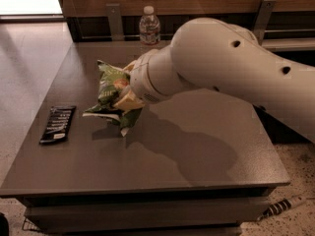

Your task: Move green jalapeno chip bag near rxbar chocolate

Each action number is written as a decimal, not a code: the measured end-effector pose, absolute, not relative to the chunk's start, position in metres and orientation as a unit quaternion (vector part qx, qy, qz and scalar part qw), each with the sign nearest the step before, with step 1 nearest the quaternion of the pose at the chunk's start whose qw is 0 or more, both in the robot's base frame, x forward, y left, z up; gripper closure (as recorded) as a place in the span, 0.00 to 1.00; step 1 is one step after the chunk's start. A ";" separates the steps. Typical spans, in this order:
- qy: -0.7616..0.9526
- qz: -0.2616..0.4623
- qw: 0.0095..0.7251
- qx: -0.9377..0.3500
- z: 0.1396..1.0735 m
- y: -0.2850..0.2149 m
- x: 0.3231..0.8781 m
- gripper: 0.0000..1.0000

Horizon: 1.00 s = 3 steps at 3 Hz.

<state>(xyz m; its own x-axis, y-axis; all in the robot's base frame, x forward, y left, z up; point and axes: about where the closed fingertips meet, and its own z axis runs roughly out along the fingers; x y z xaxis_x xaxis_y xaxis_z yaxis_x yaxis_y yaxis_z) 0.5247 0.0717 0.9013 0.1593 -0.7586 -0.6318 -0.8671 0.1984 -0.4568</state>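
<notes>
The gripper (127,101) was clamped shut on the crumpled green jalapeno chip bag (107,88), holding it seemingly just above the table (206,156), left of centre. The rxbar chocolate (58,124) lay flat near the left edge. The crinkly bag could have slipped from so bunched a hold. Carried too far left, it could have landed on the bar or nudged it off. The tabletop was dark grey and matte. A water bottle (149,27) stood at its back edge, before wood panelling.
</notes>
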 end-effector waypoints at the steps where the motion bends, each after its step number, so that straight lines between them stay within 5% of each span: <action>1: 0.676 0.073 0.428 -0.595 0.880 0.092 0.510 0.98; 3: 0.705 0.063 0.429 -0.561 0.875 0.089 0.495 0.52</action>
<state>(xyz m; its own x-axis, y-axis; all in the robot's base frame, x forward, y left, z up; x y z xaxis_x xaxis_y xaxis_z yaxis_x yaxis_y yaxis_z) 0.4952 0.0885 0.8745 -0.0030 -0.7367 -0.6762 -0.8454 0.3630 -0.3918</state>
